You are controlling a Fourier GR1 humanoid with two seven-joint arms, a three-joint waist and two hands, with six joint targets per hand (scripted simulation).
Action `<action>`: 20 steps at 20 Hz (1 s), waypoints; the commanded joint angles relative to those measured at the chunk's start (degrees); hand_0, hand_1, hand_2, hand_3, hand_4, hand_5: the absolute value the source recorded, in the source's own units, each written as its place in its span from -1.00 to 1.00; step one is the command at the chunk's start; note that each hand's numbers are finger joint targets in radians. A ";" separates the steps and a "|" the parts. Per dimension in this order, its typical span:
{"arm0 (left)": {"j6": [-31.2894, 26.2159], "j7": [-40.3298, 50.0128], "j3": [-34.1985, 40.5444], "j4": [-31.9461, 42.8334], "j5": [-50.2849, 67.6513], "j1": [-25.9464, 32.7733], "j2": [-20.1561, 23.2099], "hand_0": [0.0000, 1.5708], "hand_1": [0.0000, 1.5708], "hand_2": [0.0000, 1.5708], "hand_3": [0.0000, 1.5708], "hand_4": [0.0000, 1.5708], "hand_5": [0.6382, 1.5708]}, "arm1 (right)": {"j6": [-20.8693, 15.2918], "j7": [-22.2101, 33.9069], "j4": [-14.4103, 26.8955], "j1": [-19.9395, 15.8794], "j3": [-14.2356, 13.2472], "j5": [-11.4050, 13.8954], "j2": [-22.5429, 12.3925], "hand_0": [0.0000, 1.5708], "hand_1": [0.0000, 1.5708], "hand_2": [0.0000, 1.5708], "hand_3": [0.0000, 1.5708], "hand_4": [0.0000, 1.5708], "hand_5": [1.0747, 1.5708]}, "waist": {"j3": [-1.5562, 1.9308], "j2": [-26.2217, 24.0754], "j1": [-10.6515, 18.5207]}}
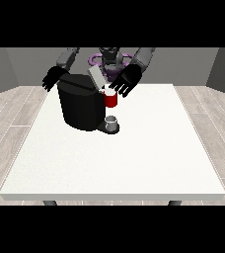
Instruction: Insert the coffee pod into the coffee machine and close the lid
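Black and bulky, the coffee machine point(80, 106) stands on the white tabletop point(134, 158) towards the robot's side, a little to the view's left of centre. Its grey lid point(95, 77) is tilted up and open above the red brewing head point(111, 100), which juts from the machine's right side in the front view. Below that head a small grey cup point(112, 121) sits on the machine's base. The hand at the view's right point(125, 82) hovers just above and beside the red head, its fingers spread and relaxed, grasping nothing that can be seen. The coffee pod cannot be made out; whether it lies in the head cannot be told. The hand at the view's left point(52, 78) hangs behind the machine's upper left corner, fingers loosely released.
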 commanded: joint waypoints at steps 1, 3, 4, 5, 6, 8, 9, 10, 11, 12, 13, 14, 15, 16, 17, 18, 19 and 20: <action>-0.34 0.33 -0.48 0.09 -0.77 -0.20 -0.31 0.36 0.36 0.42 0.20 -0.52 1.00 | -0.42 -1.08 1.17 -0.35 0.20 0.35 0.59 -1.00 -1.00 -1.00 -1.00 -0.48 1.00 | -0.05 0.31 1.16; 0.50 -0.63 -0.32 0.55 -1.25 0.04 0.54 0.35 0.35 0.43 0.22 -0.53 1.00 | -0.30 0.45 -0.58 -0.55 0.64 0.62 0.03 -1.00 -1.00 -1.00 -1.00 -0.44 1.00 | -0.06 0.31 0.17; -0.10 -3.85 0.34 0.48 -0.46 1.24 1.84 0.34 0.34 0.43 0.23 -0.54 1.00 | -0.35 -0.59 -0.74 -0.36 -0.36 0.05 -0.26 -1.00 -1.00 -1.00 -1.00 -0.45 1.00 | -0.06 1.29 0.94; 1.12 0.39 -1.33 0.18 -1.78 1.08 -2.08 0.37 0.37 0.43 0.23 -0.54 1.00 | -1.19 1.02 -0.05 -0.07 0.76 0.97 0.59 -1.00 -1.00 -1.00 -1.00 -0.45 1.00 | -0.05 -1.64 0.80; 0.74 -3.54 -0.45 -0.20 -1.51 -0.20 1.36 0.36 0.36 0.42 0.21 -0.54 1.00 | -1.98 -0.07 -0.34 -1.96 0.42 0.50 1.59 -1.00 -1.00 -1.00 -1.00 -0.39 1.00 | -0.06 1.81 1.28; 2.56 -3.55 -0.30 0.33 -1.44 2.30 -0.45 0.30 0.30 0.38 0.15 -0.53 1.00 | -0.58 -1.10 -0.78 0.17 1.18 0.69 1.06 -1.00 -1.00 -1.00 -1.00 -0.42 1.00 | -0.06 1.28 0.92; -0.55 -3.12 -0.55 0.61 -1.59 0.47 1.22 0.16 0.16 0.30 0.10 -0.54 1.00 | 0.58 -0.73 -0.04 -1.61 -0.92 -0.64 -0.93 -1.00 -1.00 -1.00 -1.00 -0.47 1.00 | -0.05 1.88 0.65; -1.20 -3.38 -3.46 0.01 -3.78 1.18 -0.03 -0.28 -0.28 0.03 -0.18 -0.70 1.00 | -0.48 0.16 0.36 -1.56 -0.21 -0.29 0.40 -1.00 -1.00 -1.00 -1.00 -0.42 1.00 | -0.05 0.50 1.24; -3.29 -3.65 -3.23 -0.02 -3.52 0.50 1.31 -1.00 -1.00 -0.52 -0.86 -1.00 1.00 | 0.28 -2.05 1.16 0.08 0.08 -0.32 0.65 -1.00 -1.00 -1.00 -1.00 -0.40 1.00 | -0.04 0.10 1.34; -1.40 -4.72 -2.98 0.55 -3.63 2.17 0.82 -1.00 -1.00 -1.00 -1.00 -1.00 1.00 | 0.56 -1.20 -0.58 0.05 -0.54 -0.32 -0.84 -1.00 -1.00 -1.00 -1.00 -0.41 1.00 | -0.06 0.53 0.16; -2.79 -4.39 -2.96 1.07 -3.86 0.95 1.80 -1.00 -1.00 -1.00 -1.00 -1.00 1.00 | -1.79 1.56 -0.78 -1.15 0.80 1.33 0.43 -1.00 -1.00 -1.00 -1.00 -0.43 1.00 | -0.07 0.47 0.80; -1.94 -2.75 -2.99 1.00 -4.71 0.59 2.50 -1.00 -1.00 -1.00 -1.00 -1.00 1.00 | 0.95 -2.12 -0.35 1.31 0.88 -0.19 0.53 -1.00 -1.00 -1.00 -1.00 -0.48 1.00 | -0.04 0.62 -0.58; -1.93 -3.80 -2.95 1.99 -4.39 2.56 1.42 -1.00 -1.00 -1.00 -1.00 -1.00 1.00 | -0.21 3.18 -2.45 0.90 2.05 0.82 0.43 -1.00 -1.00 -1.00 -1.00 -0.47 1.00 | -0.07 -1.07 -0.30; -2.24 -3.23 -3.40 1.54 -4.66 1.76 0.60 -1.00 -1.00 -1.00 -1.00 -1.00 1.00 | -2.60 2.73 -1.35 -0.46 1.03 1.33 1.20 -1.00 -1.00 -1.00 -1.00 -0.47 1.00 | -0.06 -0.49 0.44; -2.47 -1.86 -4.08 0.10 -5.27 -0.14 -0.09 -1.00 -1.00 -1.00 -1.00 -1.00 1.00 | -2.57 -0.54 1.52 -1.75 -0.13 0.91 1.40 -1.00 -1.00 -1.00 -1.00 -0.45 1.00 | -0.04 0.42 1.65; -3.77 -2.73 -4.17 -0.23 -4.90 1.42 -0.20 -1.00 -1.00 -1.00 -1.00 -1.00 1.00 | -0.44 0.77 2.13 -0.17 -1.67 -0.83 -0.56 -1.00 -1.00 -1.00 -1.00 -0.52 1.00 | -0.04 -1.95 2.20; -2.53 -2.64 -3.76 -0.61 -4.96 1.12 -0.20 -1.00 -1.00 -1.00 -1.00 -1.00 1.00 | -0.02 -1.19 2.84 -1.68 -3.08 -1.73 -1.14 -1.00 -1.00 -1.00 -1.00 -0.55 1.00 | -0.03 -0.30 2.54; -3.59 -2.19 -4.11 -0.85 -4.77 2.28 -1.25 -1.00 -1.00 -1.00 -1.00 -1.00 1.00 | -0.68 -1.64 3.50 1.09 -2.55 -0.43 -1.16 -1.00 -1.00 -1.00 -1.00 -0.54 1.00 | -0.04 -3.03 3.06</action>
